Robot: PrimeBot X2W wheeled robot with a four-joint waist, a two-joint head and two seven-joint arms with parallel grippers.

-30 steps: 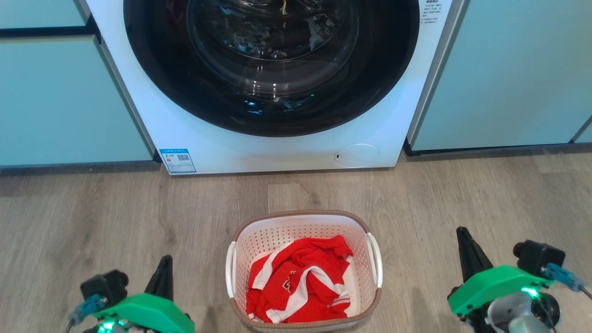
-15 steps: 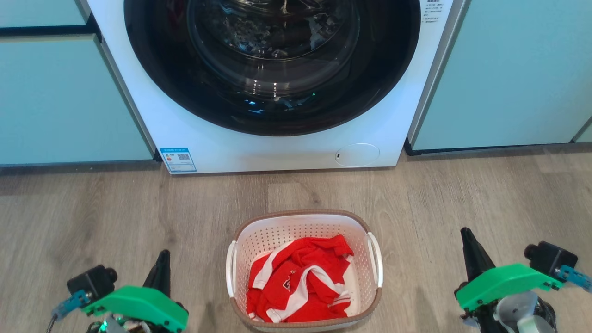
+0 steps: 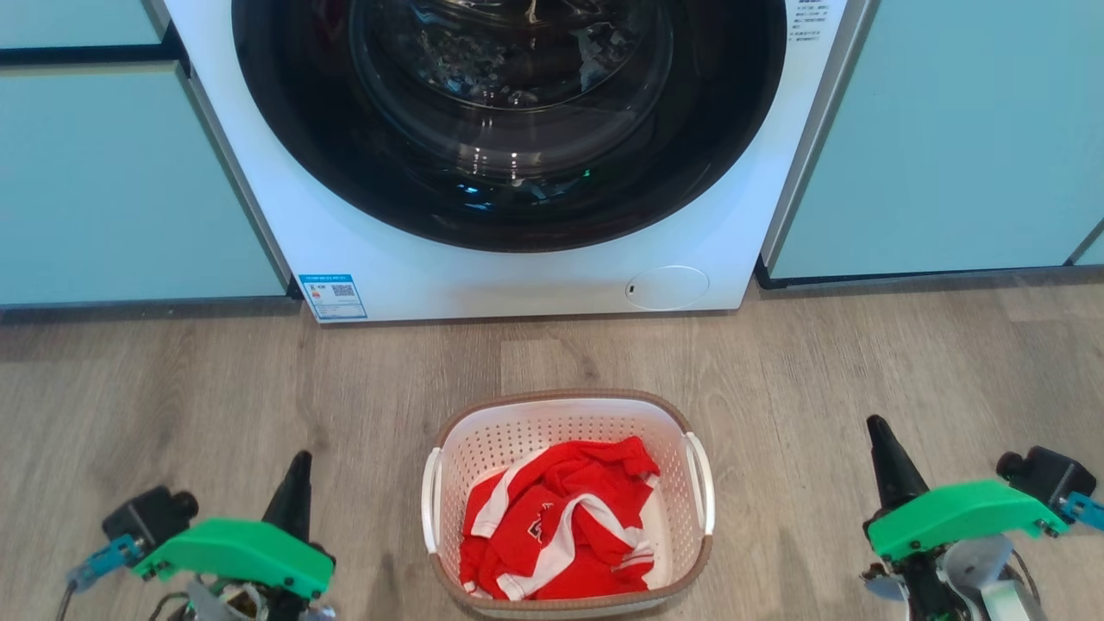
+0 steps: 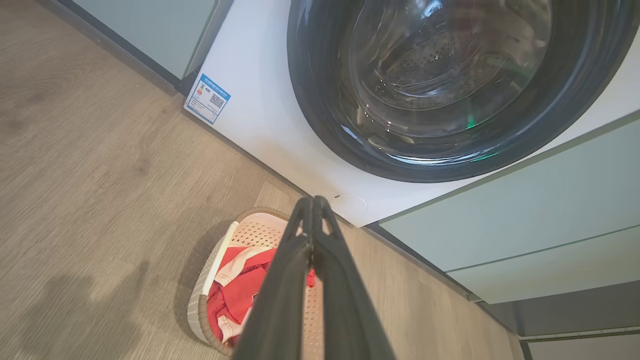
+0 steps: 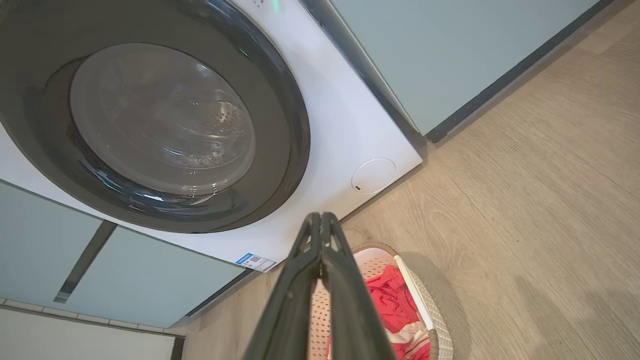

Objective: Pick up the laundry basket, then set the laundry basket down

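Head view, basket: bottom centre of frame, on floor before washer; between both grippers, apart from each.
Left gripper: lower left; fingers pressed together, empty.
Right gripper: lower right; fingers pressed together, empty.
Contents: red-and-white garment.
Cut off: both gripper bodies, at bottom edge.
Wrist views: each gripper's fingers cover part of basket.
Writing: blue sticker at washer's lower left, with QR code; text too small to read. Print at upper right, illegible.

White washing machine stands between pale green cabinets on seemingly wooden floor.
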